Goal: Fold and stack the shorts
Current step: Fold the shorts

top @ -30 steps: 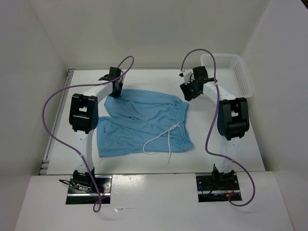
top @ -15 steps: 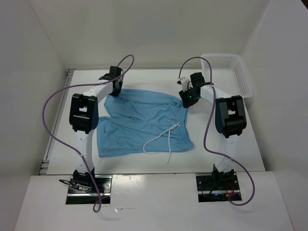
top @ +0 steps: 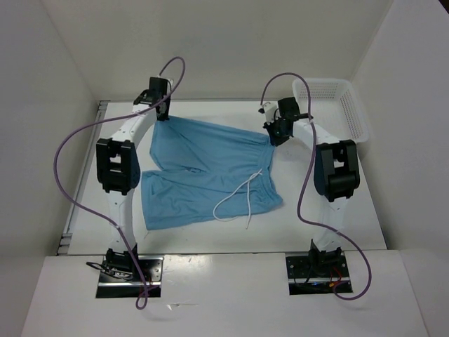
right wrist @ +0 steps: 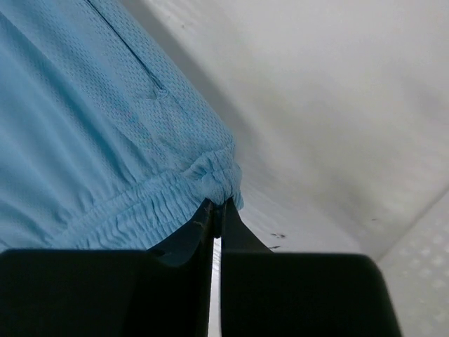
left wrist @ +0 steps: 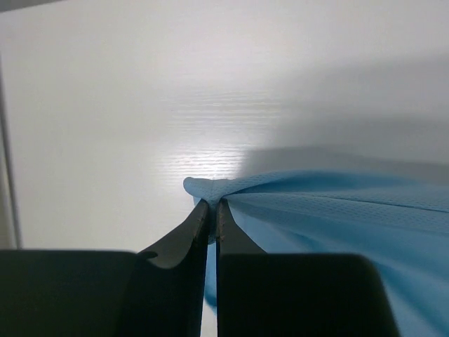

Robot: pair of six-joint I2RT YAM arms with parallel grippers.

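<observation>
Across most of the table's depth, you have the shorts spread out in light blue. The nearer leg lies flat with its hem toward your left. The white drawstring loops across the cloth on the right-hand side, and one end trails off the near edge of the fabric onto the bare tabletop.

Farther back, both of your arms reach over the garment to its far edge. Your left gripper is at the far left corner. In the left wrist view its jaws are pressed together on a small bunched tip of the far leg's hem, with no gap between them beyond the pinched cloth. The fabric fans out from there to the right and casts a shadow on the table behind it.

Your right gripper is at the far right corner. In the right wrist view its two black fingers are closed tight on the end of the gathered waistband, just where the elastic puckers. The far edge of the garment runs between the two grips.

Beyond the right gripper, the white mesh basket sits in the far right corner, apart from the cloth.
</observation>
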